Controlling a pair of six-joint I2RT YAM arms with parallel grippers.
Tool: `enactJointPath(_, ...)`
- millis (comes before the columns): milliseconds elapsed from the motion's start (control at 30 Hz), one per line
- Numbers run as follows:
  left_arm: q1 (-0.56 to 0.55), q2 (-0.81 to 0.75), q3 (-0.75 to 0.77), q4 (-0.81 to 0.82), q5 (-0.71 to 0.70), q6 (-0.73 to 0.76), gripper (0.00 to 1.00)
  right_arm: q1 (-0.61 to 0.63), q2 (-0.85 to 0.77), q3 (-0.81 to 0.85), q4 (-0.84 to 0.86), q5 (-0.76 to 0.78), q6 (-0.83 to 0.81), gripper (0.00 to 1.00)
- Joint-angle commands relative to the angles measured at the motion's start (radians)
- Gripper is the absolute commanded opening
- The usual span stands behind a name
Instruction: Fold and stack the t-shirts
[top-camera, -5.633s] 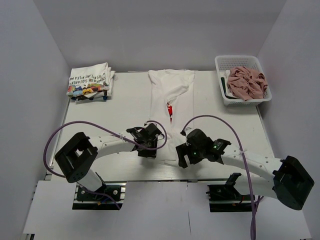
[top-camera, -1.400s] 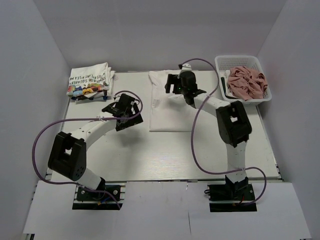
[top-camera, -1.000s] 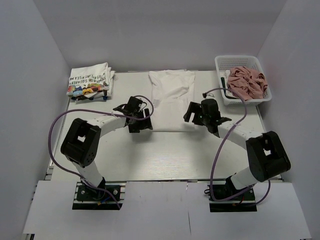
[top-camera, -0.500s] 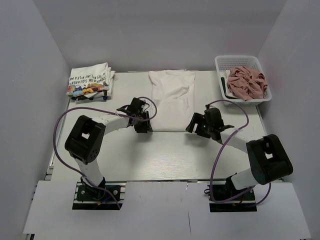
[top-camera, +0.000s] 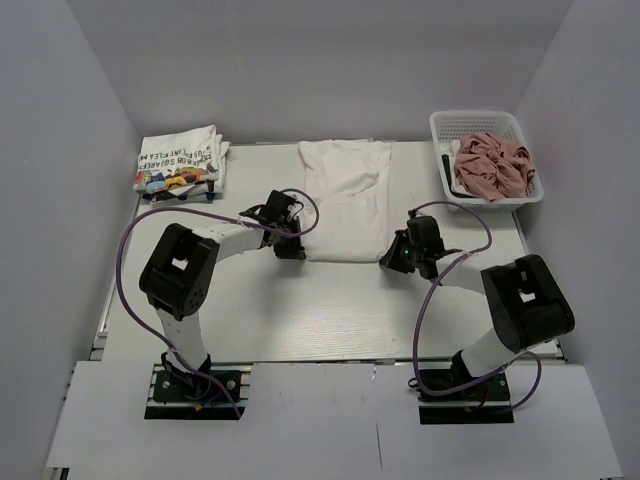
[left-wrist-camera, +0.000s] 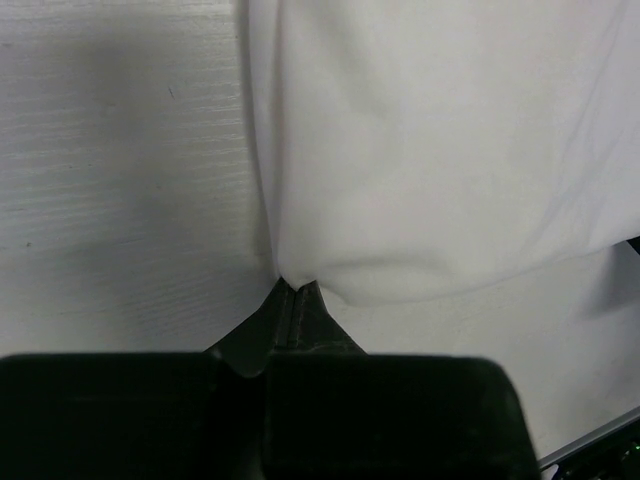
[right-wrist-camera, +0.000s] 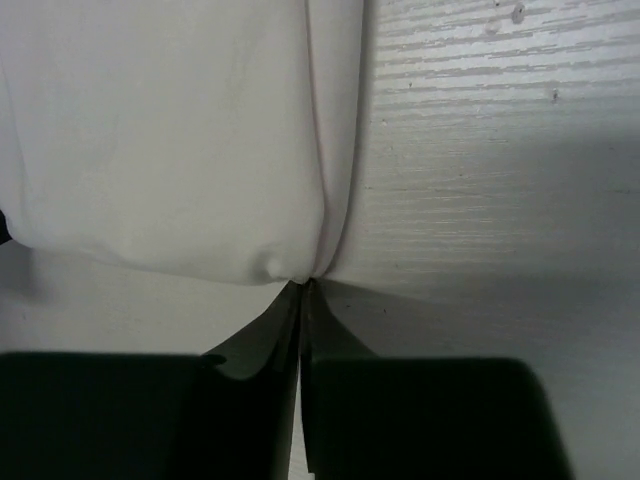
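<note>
White t-shirt (top-camera: 345, 195) lies flat, folded into a long strip. It runs from the middle of the tabletop's far edge toward the centre.

Left gripper (left-wrist-camera: 292, 300) is clenched on the shirt's near-left corner, fingers pressed together and cloth bunched at the tips. Right gripper (right-wrist-camera: 303, 290) is likewise pinched onto the near-right corner. Both sit low on the table (top-camera: 330, 310).

Folded t-shirt stack (top-camera: 180, 165), printed one on top, is at the far-left corner. White mesh basket (top-camera: 440, 125) is at the far-right corner, with a crumpled pink t-shirt (top-camera: 490, 165) inside.
</note>
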Motion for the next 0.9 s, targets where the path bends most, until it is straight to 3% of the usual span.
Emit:
enactJointPath(0,-0.004,-0.009,-0.005,0.007,-0.001,0.028,0.0,0.003,0.012,-0.019,0.008,0.022,0.011,0.0)
enactJointPath(133,-0.004,-0.076,-0.05,0.007,0.022,0.028,0.0,0.006,-0.067,-0.068,0.054,0.024,0.0,0.0)
enactJointPath(300,-0.023,-0.233,-0.146,-0.002,0.141,0.052,0.0,0.025,-0.325,-0.171,-0.004,0.005,-0.038,0.0)
enactJointPath(400,-0.049,-0.368,-0.198,-0.028,0.164,0.052,0.0,0.058,-0.556,-0.2,-0.138,0.016,-0.045,0.0)
enactJointPath(533,-0.079,-0.523,-0.258,-0.067,0.184,0.042,0.0,0.083,-0.739,-0.197,-0.339,-0.001,-0.06,0.0)
enactJointPath(633,-0.09,-0.575,-0.302,-0.079,0.184,0.032,0.0,0.094,-0.772,-0.201,-0.393,-0.022,-0.066,0.0)
enactJointPath(733,-0.09,-0.574,-0.325,-0.097,0.174,0.009,0.0,0.106,-0.7,-0.223,-0.376,-0.079,-0.08,0.0)
enactJointPath(767,-0.09,-0.565,-0.334,-0.111,0.174,0.009,0.0,0.117,-0.657,-0.224,-0.365,-0.096,-0.086,0.03)
enactJointPath(867,-0.1,-0.538,-0.354,-0.136,0.143,0.0,0.0,0.149,-0.562,-0.23,-0.321,-0.111,-0.117,0.23)
